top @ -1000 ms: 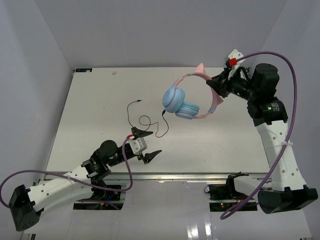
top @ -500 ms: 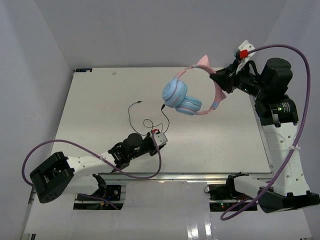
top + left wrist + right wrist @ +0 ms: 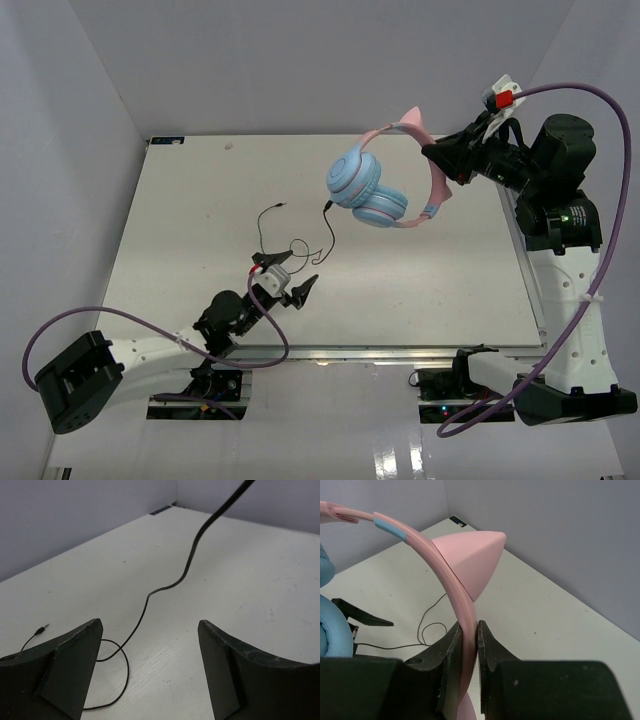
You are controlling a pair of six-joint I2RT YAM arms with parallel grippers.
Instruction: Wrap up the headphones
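The headphones [image 3: 368, 192] hang in the air above the table's far right, with light-blue earcups and a pink cat-eared headband [image 3: 455, 587]. My right gripper [image 3: 447, 163] is shut on the headband [image 3: 432, 185] and holds them up. The thin black cable [image 3: 300, 245] drops from an earcup and lies in loops on the table, its jack [image 3: 277, 204] to the left. My left gripper [image 3: 285, 279] is open and empty, low over the table just in front of the loops. In the left wrist view the cable [image 3: 165, 585] runs between the fingers [image 3: 60, 670], untouched.
Thick purple robot cables [image 3: 180, 345] trail from both arms. The white table [image 3: 200, 200] is bounded by grey walls left, back and right. The right arm [image 3: 560, 260] stands along the table's right edge.
My left gripper moved slightly lower, with its jaws open. My right gripper raised the headphones slightly higher and to the right.
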